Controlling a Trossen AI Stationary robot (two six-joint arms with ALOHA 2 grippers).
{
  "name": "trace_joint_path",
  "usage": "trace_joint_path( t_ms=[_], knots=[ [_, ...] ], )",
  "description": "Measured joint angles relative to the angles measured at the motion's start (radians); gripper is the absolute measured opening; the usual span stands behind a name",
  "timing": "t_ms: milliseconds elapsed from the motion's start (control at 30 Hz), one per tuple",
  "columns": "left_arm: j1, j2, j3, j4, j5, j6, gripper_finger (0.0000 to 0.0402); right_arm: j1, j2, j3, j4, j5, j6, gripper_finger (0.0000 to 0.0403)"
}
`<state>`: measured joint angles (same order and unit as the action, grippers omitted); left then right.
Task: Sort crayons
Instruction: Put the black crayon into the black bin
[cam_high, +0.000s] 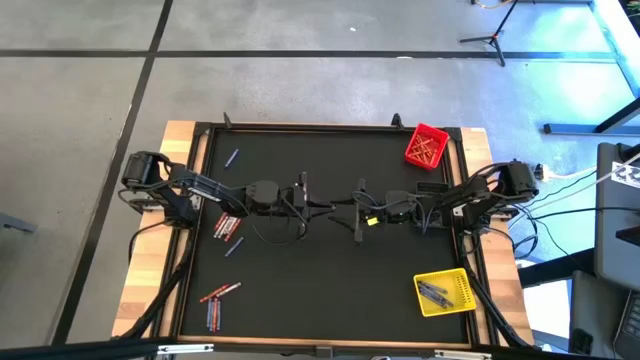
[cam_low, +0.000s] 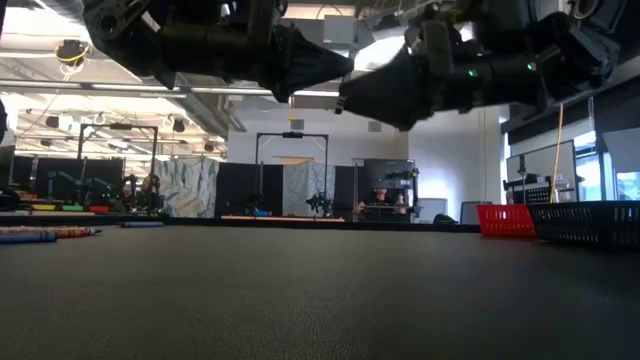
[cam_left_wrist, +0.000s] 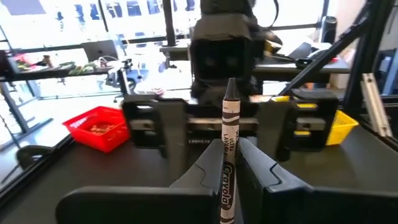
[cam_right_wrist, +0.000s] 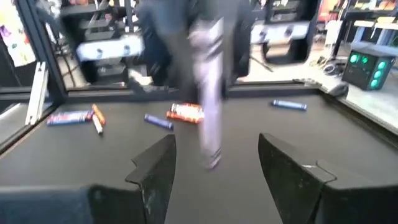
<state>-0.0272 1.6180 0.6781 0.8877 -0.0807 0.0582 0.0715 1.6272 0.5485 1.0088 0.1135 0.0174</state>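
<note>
At mid-table, a grey crayon (cam_left_wrist: 227, 155) is pinched upright between the pressed-together fingers of the left gripper (cam_left_wrist: 227, 180). The right gripper (cam_right_wrist: 214, 165) is held facing it, fingers spread on either side of the crayon's lower end without touching. Loose crayons (cam_high: 228, 228) are scattered toward nine o'clock; more are seen in the red bin (cam_high: 426, 146) at one o'clock and the yellow bin (cam_high: 444, 292) at five.

Grey crayon (cam_left_wrist: 227, 155) runs off the left wrist view's lower edge, so its bottom end can't be seen. From the right wrist it's only a smeared pale streak (cam_right_wrist: 210, 118), label unreadable. High view: gap between the two grippers too small to make it out. Sticks in the red bin (cam_high: 426, 146) and yellow bin (cam_high: 446, 292) too tiny to count. Low view crops both arms at the top.
</note>
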Motion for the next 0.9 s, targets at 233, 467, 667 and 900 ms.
trace_joint_path(
  t_ms=[233, 467, 667, 900],
  knots=[
    [-0.016, 0.000, 0.000, 0.005, -0.006, 0.001, 0.0014, 0.000, 0.000, 0.052, -0.039, -0.026, -0.025, 0.0177],
    [-0.015, 0.000, 0.000, 0.007, -0.012, -0.002, 0.0014, 0.001, 0.000, 0.054, -0.071, -0.031, -0.086, 0.0019],
    [-0.013, -0.002, 0.000, 0.007, -0.013, 0.004, 0.0041, 0.001, -0.029, 0.055, -0.115, -0.001, -0.145, 0.0031],
    [-0.004, -0.045, 0.001, -0.108, -0.016, 0.004, 0.0119, 0.000, -0.251, 0.055, -0.538, 0.153, -0.123, 0.0017]
  ],
)
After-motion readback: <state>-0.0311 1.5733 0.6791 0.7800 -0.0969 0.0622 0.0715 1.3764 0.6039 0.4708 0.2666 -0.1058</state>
